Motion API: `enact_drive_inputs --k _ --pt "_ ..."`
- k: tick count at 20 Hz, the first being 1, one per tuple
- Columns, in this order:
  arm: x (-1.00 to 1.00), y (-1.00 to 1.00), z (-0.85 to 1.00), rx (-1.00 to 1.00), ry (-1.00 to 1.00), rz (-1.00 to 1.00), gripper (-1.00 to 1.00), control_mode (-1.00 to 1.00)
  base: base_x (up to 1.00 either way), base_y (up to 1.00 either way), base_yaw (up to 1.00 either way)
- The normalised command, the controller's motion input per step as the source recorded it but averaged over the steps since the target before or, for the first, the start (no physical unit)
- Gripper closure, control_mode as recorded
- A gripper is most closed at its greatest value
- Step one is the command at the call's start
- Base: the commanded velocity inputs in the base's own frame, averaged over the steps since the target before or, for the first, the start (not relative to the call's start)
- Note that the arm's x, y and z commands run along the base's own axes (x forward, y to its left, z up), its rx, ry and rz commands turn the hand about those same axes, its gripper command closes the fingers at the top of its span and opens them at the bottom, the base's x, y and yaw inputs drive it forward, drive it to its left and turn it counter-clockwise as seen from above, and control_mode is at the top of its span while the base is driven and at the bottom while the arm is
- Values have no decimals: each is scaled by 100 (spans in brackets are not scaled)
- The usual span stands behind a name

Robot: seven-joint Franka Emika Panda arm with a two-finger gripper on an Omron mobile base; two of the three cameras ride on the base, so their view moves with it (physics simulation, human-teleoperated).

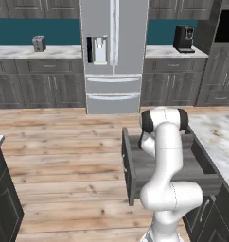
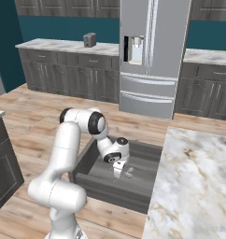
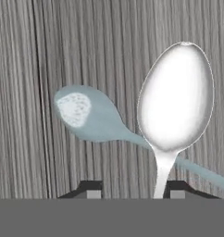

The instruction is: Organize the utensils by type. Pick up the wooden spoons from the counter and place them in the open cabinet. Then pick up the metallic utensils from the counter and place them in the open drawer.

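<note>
My gripper reaches down into the open drawer, just above its dark grey wood-grain floor. Its fingertips stand apart. The thin handle of a shiny silver metal spoon runs down between them, close to the right tip, with clear room on its other side. A second, duller blue-grey spoon lies flat on the drawer floor beneath it, its handle crossing under the shiny one. From the right base view, the gripper is low in the drawer with the spoon beside it. The wooden spoons and the open cabinet are out of view.
The marble counter runs along the drawer's right side. The drawer's front panel juts out over the wooden floor. A steel fridge stands at the back, with a toaster and a coffee machine on the far counter.
</note>
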Motion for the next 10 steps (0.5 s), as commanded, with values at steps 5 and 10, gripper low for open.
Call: enact_drive_inputs --k 5,10 --pt "-3 -2 27 4 -1 8 -100 -100 0 0 0" --pt "-14 0 81 6 0 9 -100 -100 0 0 0"
